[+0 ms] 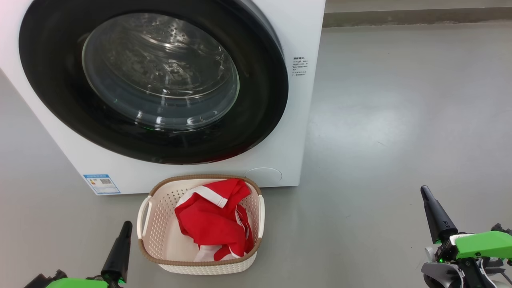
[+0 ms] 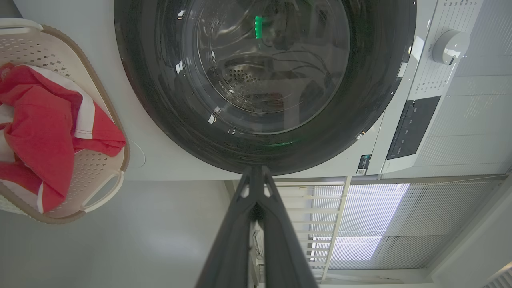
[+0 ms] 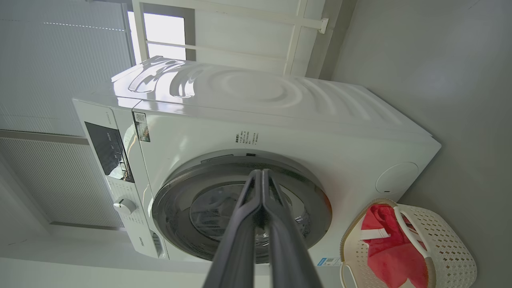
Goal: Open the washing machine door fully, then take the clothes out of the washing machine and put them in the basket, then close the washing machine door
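The clothes [image 1: 212,222] at 6 o'clock in the basket [image 1: 158,218] are looking soft & light, pinchable at top fold; left gripper [image 1: 127,225] & right gripper [image 1: 425,192] are resting w/ jaws pressed together.

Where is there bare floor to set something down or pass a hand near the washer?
Widest bare floor: right of the washing machine, between the basket and the right hand. A smaller patch lies left of the basket, ahead of the left hand. Crowded: the basket's back rim sits close to the machine's front, clothes filling its right half.
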Available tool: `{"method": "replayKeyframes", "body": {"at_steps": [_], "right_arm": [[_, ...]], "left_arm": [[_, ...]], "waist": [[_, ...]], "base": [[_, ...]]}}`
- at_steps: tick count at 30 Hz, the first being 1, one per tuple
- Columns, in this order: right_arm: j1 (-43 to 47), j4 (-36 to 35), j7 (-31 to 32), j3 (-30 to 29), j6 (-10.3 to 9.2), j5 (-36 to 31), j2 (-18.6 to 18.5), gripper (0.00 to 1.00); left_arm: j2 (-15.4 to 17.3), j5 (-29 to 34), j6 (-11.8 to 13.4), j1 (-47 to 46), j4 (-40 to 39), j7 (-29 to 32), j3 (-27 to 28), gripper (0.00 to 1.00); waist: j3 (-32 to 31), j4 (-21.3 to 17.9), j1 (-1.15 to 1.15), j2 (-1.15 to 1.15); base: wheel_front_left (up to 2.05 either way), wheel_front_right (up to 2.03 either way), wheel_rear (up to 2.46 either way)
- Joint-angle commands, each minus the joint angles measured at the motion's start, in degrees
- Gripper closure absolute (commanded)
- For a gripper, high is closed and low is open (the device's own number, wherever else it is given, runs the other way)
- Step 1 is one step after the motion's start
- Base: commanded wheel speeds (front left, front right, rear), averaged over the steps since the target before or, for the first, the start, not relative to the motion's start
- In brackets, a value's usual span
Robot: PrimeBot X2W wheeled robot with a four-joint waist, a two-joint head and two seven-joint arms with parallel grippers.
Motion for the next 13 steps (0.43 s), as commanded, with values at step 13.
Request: {"method": "replayKeyframes", "body": {"at_steps": [13], "right_arm": [[-2.48, -1.69, 0.31, 0.66, -0.03, -0.07, -0.22, 1.0]], "left_arm": [[0.45, -0.36, -0.41, -2.54, -1.56, 0.29, 2.06, 1.0]], "waist": [[0.0, 0.0, 0.0, 0.0]], "base": [[0.0, 0.0, 0.0]]}}
